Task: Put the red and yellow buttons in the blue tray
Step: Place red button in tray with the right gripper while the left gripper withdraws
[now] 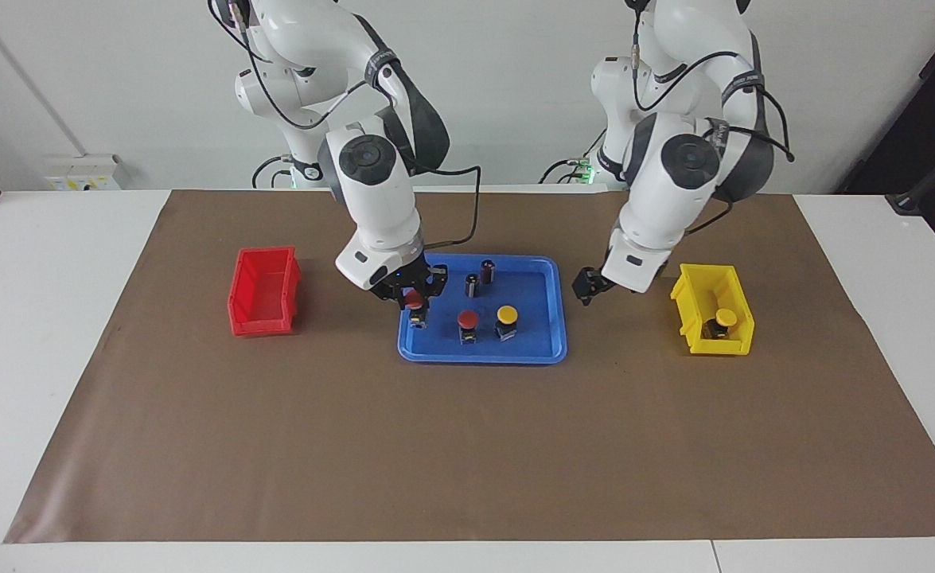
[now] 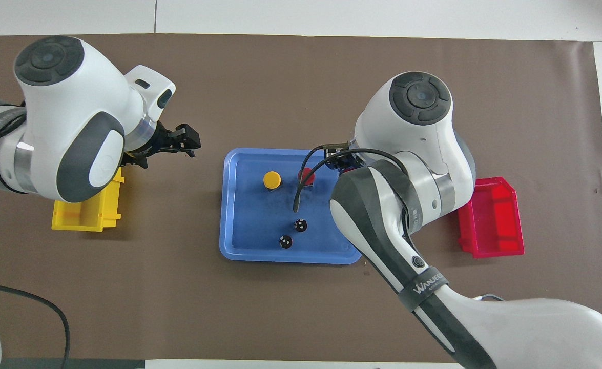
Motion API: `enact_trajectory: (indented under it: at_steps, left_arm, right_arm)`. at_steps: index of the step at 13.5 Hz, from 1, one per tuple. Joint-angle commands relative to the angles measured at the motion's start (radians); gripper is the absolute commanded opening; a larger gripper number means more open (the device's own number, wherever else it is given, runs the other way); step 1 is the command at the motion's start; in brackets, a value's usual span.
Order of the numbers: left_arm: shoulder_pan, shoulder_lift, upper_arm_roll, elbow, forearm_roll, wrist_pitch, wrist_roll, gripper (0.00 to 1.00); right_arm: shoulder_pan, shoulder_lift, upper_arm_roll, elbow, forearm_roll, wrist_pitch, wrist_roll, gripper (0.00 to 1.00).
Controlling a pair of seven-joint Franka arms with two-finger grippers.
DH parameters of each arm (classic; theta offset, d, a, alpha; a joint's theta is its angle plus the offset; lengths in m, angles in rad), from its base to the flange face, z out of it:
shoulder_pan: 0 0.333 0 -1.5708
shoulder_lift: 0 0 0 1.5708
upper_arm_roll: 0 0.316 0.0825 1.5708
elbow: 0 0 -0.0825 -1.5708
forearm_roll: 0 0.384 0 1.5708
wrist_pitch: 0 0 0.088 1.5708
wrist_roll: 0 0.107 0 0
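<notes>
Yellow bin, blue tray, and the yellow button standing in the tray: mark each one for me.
yellow bin [image 1: 734, 288], facing view, on its side wall
blue tray [image 1: 531, 350], facing view, on its rim
yellow button [image 1: 506, 315], facing view, on its round cap

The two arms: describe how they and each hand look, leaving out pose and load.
Both arms are glossy white with dark grey joint sections and round dark grey caps. Black cables loop along them, and a dark band on each reads WANJEED. The left hand and the right hand are small, black and two-fingered.

Left gripper [image 1: 586, 288] empty; right gripper [image 1: 413, 296] clamped
</notes>
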Motion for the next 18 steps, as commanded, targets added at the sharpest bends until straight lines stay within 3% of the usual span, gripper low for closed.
enact_trajectory:
  at_steps: [1, 6, 10, 12, 13, 15, 18]
  left_arm:
    - [0.071, -0.021, -0.01, -0.029, 0.04, -0.009, 0.121, 1.0]
    - [0.223, -0.015, -0.01, -0.029, 0.044, 0.014, 0.342, 1.0]
    - [0.318, -0.013, -0.012, -0.061, 0.044, 0.106, 0.468, 1.0]
    - [0.34, -0.024, -0.012, -0.111, 0.044, 0.173, 0.494, 0.99]
    - [0.34, -0.038, -0.01, -0.145, 0.044, 0.209, 0.494, 0.93]
    - [0.364, -0.065, -0.01, -0.222, 0.044, 0.271, 0.502, 0.92]
    - [0.371, -0.098, -0.01, -0.296, 0.044, 0.305, 0.537, 0.84]
  right_arm:
    - [0.008, 0.026, 0.0, -0.003, -0.015, 0.022, 0.0, 0.19]
    - [0.037, 0.075, -0.001, -0.006, -0.023, 0.063, 0.011, 0.19]
    - [0.038, 0.087, -0.001, -0.015, -0.051, 0.085, 0.01, 0.23]
    - [0.038, 0.086, -0.001, -0.023, -0.051, 0.089, 0.011, 0.39]
    - [0.038, 0.086, -0.001, -0.021, -0.051, 0.091, 0.011, 0.58]
    - [0.038, 0.086, -0.001, -0.009, -0.051, 0.082, 0.011, 0.73]
    - [0.02, 0.075, -0.008, 0.06, -0.051, 0.011, 0.01, 0.73]
